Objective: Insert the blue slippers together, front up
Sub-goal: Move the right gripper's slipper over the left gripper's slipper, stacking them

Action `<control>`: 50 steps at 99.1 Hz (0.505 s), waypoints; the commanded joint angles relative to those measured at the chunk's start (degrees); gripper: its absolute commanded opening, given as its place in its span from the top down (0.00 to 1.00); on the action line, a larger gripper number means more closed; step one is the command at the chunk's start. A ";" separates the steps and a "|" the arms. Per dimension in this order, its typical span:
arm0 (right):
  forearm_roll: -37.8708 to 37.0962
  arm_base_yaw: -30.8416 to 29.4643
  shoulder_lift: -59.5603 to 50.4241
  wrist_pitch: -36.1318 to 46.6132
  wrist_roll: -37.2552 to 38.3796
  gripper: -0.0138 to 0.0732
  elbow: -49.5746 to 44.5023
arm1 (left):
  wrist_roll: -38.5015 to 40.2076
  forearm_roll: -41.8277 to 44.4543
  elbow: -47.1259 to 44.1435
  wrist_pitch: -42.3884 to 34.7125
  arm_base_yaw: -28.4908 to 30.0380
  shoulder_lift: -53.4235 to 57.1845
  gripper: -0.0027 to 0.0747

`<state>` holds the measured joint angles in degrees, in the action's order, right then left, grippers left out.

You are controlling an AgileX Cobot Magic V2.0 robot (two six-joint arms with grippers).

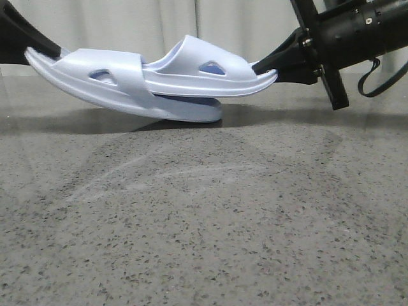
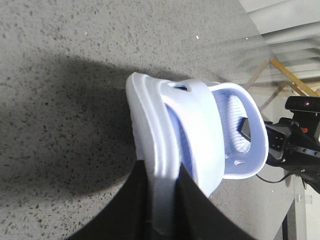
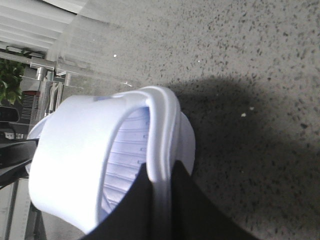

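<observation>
We hold the blue slippers (image 1: 159, 86) low over the desk (image 1: 204, 223), one in each claw, and they are already partly nested. The left claw (image 1: 35, 46) is clenched on the toe end of the left slipper (image 1: 95, 80), and the right claw (image 1: 271, 64) is clenched on the toe end of the right slipper (image 1: 204, 73); both wrist views show dark fingers pinching a sole rim. Taking the left slipper as our landmark, the right slipper lies above it, its heel tucked under the landmark's wide strap. The landmark's own heel reaches out below the right slipper and seems to touch or nearly touch the desk; we cannot tell which.

We judge the insertion about halfway. To finish it well, we should push the right slipper further along the landmark's footbed, keeping both soles nearly parallel so the strap does not buckle or catch the heel. We should hold the landmark steady as a brace and drive slowly. A twist at either toe could pop the heel out sideways, and the soft foam may slip in our grip if we press too hard.
</observation>
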<state>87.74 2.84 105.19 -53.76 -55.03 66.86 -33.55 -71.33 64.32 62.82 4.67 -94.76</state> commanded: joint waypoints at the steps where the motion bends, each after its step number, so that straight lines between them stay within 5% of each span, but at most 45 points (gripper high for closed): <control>1: 3.01 2.67 -2.16 -10.36 -0.36 0.96 2.14 | -0.45 -6.94 1.62 9.88 -2.58 2.23 0.95; 12: 3.01 1.82 -2.16 -11.17 -0.36 0.94 2.23 | -0.58 -6.94 1.62 9.88 -2.07 2.23 0.95; 34: 2.86 -3.20 -2.16 -17.06 -0.24 0.69 2.23 | -0.58 -6.60 1.62 9.88 0.45 2.23 0.95; 50: 2.61 -7.92 -2.16 -21.20 0.15 0.68 2.23 | -0.67 -6.60 1.62 9.88 1.72 2.23 0.95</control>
<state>87.19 -2.51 105.71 -66.33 -54.81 67.31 -33.88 -73.12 64.32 66.52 5.90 -94.76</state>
